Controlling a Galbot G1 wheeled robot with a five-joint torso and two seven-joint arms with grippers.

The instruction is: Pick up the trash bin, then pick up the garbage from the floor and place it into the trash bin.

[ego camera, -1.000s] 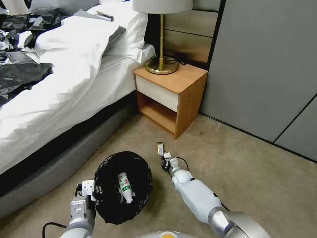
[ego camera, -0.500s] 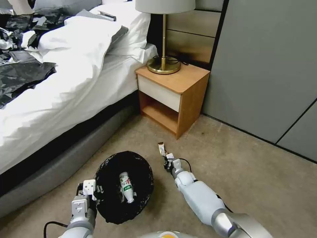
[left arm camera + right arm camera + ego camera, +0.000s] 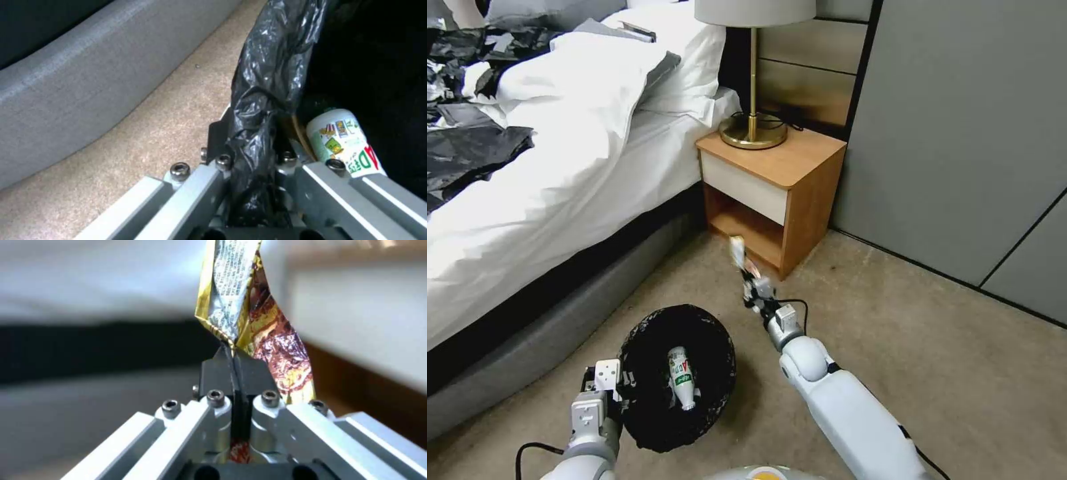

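On the left, the bed (image 3: 527, 200) runs along the floor (image 3: 894, 347), with black bags (image 3: 467, 147) strewn on its covers. Low on the left, the left gripper (image 3: 617, 390) holds the bin (image 3: 647, 427) by its near rim; in the left wrist view its jaws are pinched on the black liner (image 3: 256, 100) folded over that rim. The bin has kept its place over the last second, and a bottle (image 3: 682, 385) lies inside it, label up. To the right of the bin, the right gripper (image 3: 752, 283) has risen: a second ago it was low beside the bin with the wrapper (image 3: 739, 252) near the floor, and now the arm is stretched forward and up, so the wrapper stands in front of the nightstand (image 3: 774, 193), clear of the floor. The right wrist view shows the jaws shut tight on the wrapper's lower end, with the yellow foil (image 3: 240, 306) standing up from the fingertips (image 3: 218, 370). The pick looks done and the grip seems firm, though only a thin edge is pinched. The wrapper sits beyond and to the right of the bin's mouth, so it probably has to be carried back and leftward over the opening before any release. Farther right are the lamp (image 3: 754, 73) and the grey wall panels (image 3: 960, 133).
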